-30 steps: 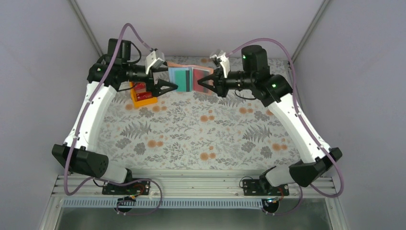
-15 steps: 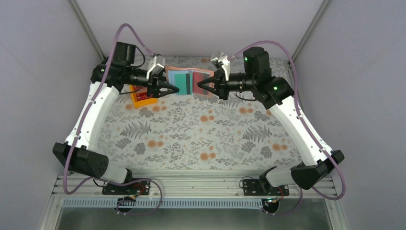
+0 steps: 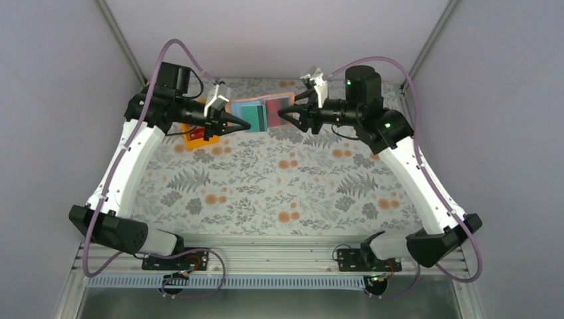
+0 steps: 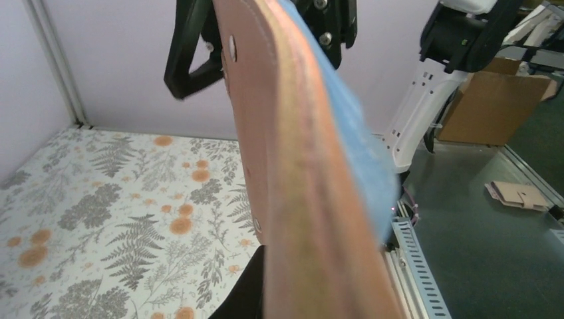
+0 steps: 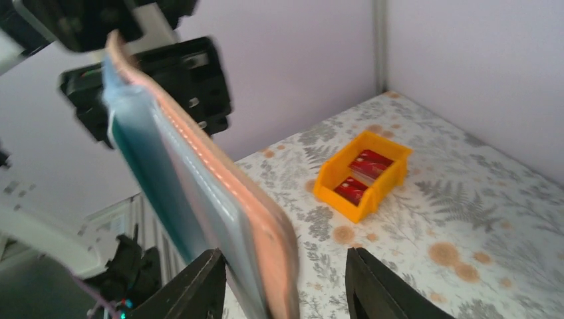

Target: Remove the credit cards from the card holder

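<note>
You're between grips: the card holder [image 3: 261, 114] hangs open above the far edge of the table [image 3: 279, 193]. The left gripper [image 3: 245, 124] is clamped on its left end, and the right gripper [image 3: 282, 117] stands parted around its right end, holding nothing. Next, probably, pinch the teal card [image 3: 249, 113] and slide it free.

I work in a robotics lab cell. My left arm [image 3: 126, 159] and right arm [image 3: 412, 173] are bolted to an aluminium rail [image 3: 266, 256]. Plain pale panels [image 3: 53, 100] box in a floral cloth [image 3: 266, 193], and a cardboard box [image 4: 492, 106] stands beyond.
</note>
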Action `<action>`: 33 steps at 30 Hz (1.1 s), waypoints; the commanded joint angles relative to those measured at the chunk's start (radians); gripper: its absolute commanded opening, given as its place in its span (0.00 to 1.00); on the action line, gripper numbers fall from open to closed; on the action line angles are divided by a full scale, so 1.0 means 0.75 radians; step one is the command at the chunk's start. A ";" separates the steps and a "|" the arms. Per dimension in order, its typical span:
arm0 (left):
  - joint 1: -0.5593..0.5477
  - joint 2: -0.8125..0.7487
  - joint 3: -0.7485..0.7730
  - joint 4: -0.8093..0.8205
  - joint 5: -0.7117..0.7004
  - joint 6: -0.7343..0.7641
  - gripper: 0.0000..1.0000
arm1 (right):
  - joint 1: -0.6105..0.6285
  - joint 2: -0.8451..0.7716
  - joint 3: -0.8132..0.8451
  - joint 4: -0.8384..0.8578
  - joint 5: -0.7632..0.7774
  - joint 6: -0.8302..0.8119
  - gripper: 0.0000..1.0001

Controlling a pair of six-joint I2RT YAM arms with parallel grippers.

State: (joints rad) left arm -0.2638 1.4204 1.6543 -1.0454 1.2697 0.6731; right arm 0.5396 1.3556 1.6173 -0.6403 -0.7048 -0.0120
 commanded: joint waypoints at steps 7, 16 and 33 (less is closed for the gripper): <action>0.012 -0.066 -0.059 0.179 -0.152 -0.187 0.02 | -0.055 -0.249 0.029 0.142 0.065 0.037 0.61; 0.013 -0.077 -0.054 0.182 -0.190 -0.188 0.02 | 0.125 -0.206 -0.157 0.440 -0.419 0.129 0.49; 0.030 -0.126 -0.052 0.079 -0.031 -0.071 0.02 | 0.154 0.013 -0.146 0.387 -0.259 0.016 0.43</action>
State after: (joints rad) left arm -0.2485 1.3533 1.6112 -0.9642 1.1519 0.5716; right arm 0.6540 1.3563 1.4788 -0.3405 -0.9146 0.0296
